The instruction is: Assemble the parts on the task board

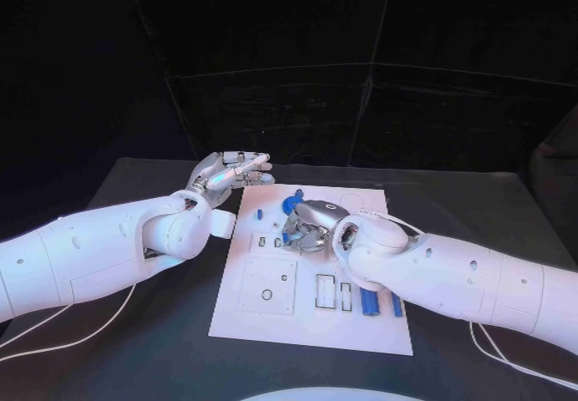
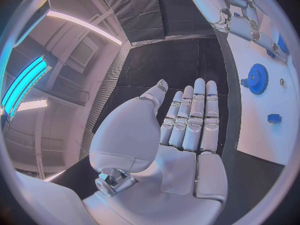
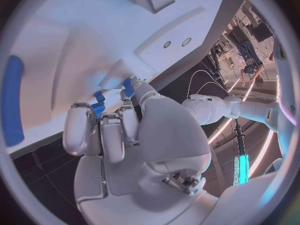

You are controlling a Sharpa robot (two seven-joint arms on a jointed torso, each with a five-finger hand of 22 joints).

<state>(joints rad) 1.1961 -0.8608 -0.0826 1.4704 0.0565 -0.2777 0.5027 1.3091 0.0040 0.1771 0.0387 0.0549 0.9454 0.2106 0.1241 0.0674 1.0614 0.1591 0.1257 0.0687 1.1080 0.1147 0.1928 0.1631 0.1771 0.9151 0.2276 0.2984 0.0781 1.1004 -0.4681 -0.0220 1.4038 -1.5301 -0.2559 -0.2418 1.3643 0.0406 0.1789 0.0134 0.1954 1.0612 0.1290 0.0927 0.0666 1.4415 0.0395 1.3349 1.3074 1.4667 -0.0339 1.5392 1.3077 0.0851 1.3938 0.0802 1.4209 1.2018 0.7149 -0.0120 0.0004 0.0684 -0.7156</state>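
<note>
Table: your black table (image 1: pixel 144 334) carries the white task board (image 1: pixel 316 322) at its middle, long side running away from the robot.
Left hand: you see it (image 1: pixel 226 177) off the board, just beside the board's far left corner. In the left wrist view its palm (image 2: pixel 181 150) lies flat and bare, fingers (image 2: pixel 197 115) straight and side by side, thumb apart; it holds nothing.
Right hand: it (image 1: pixel 316 227) sits over the middle of the board, toward the far half, fingers curled closed above the surface. In the right wrist view the fingertips (image 3: pixel 103 122) close round a small blue part (image 3: pixel 98 106), with the blue gear lying on the board beyond the fingers. You cannot tell whether the first part is lifted or seated in the board.
Blue gear: a toothed blue wheel (image 1: pixel 291 203) lies on the far half of the board, just beyond the right hand; the left wrist view shows it (image 2: pixel 257 78) too.
Small blue block: it (image 2: pixel 273 118) rests on the board near the gear, apart from it.
Blue pegs: two long blue pieces (image 1: pixel 372 302) lie side by side near the board's right edge, toward the near end, partly under the right forearm.
Recesses: outlined slots (image 1: pixel 327 291) lie just left of the pegs.
</note>
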